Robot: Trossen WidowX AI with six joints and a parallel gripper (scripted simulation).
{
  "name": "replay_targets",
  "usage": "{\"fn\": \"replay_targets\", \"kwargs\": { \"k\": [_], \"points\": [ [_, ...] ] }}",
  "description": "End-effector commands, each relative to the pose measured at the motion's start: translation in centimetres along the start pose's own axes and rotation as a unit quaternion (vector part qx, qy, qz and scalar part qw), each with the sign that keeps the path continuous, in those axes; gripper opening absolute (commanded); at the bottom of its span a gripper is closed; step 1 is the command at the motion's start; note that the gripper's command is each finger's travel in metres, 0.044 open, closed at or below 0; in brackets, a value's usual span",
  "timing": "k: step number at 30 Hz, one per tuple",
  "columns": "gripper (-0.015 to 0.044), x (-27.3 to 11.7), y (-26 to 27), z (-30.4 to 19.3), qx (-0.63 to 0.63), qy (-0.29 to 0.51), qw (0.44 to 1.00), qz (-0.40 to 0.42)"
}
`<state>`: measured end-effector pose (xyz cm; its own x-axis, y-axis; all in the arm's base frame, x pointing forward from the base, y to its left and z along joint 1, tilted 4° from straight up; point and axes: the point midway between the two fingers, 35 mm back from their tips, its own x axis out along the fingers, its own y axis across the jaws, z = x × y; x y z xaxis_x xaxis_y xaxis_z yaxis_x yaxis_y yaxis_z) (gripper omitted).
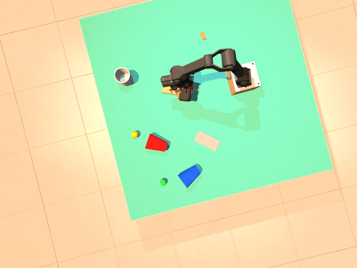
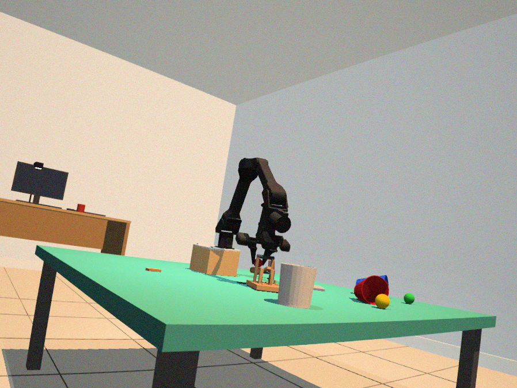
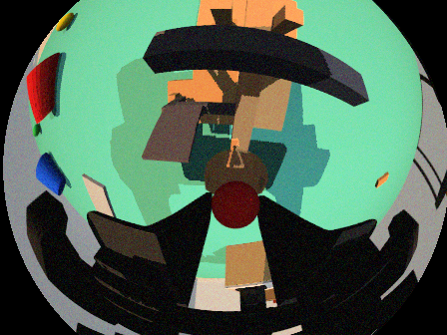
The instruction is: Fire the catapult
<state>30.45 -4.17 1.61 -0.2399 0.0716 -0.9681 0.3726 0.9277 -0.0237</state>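
Note:
My gripper (image 3: pixel 234 199) is shut on the red ball (image 1: pixel 191 88) (image 2: pixel 258 263) (image 3: pixel 235 204). It points down at the end of the catapult away from the mug. The orange wooden catapult (image 1: pixel 169 91) (image 2: pixel 261 285) (image 3: pixel 254 12) stands on the table, partly hidden under the arm in the top view. Its round cup (image 3: pixel 215 174) shows in shadow just past the ball in the wrist view. The ball looks a little above the cup; whether they touch cannot be told. The white mug (image 1: pixel 122 75) (image 2: pixel 296 285) stands upright beyond the catapult's far end.
A red cup (image 1: pixel 156 142) (image 2: pixel 371 290) and a blue cup (image 1: pixel 189 175) (image 3: pixel 50 173) lie on their sides. A yellow ball (image 1: pixel 134 134) (image 2: pixel 381 301) and a green ball (image 1: pixel 163 181) (image 2: pixel 409 298) rest near them. A pale flat board (image 1: pixel 206 140) and small orange block (image 1: pixel 203 35) (image 2: pixel 153 269) lie apart.

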Motion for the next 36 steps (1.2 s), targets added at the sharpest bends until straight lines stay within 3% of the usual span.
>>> {"fn": "replay_targets", "kwargs": {
  "k": [1, 6, 16, 23, 27, 36],
  "points": [
    [0.0, 0.0, 0.0, 0.0, 0.0, 0.0, 1.0, 0.0],
    [0.0, 0.0, 0.0, 0.0, 0.0, 0.0, 1.0, 0.0],
    [0.0263, -0.3, 0.0, 0.0, 0.0, 0.0, 1.0, 0.0],
    [0.044, -10.6, 0.0, -3.6, 0.002, 0.006, 1.0, 0.0],
    [0.044, -9.4, 0.1, -2.1, -0.003, -0.009, 1.0, 0.001],
    [0.044, -13.2, 0.4, 5.9, -0.013, -0.158, 0.987, 0.023]
  ]
}}
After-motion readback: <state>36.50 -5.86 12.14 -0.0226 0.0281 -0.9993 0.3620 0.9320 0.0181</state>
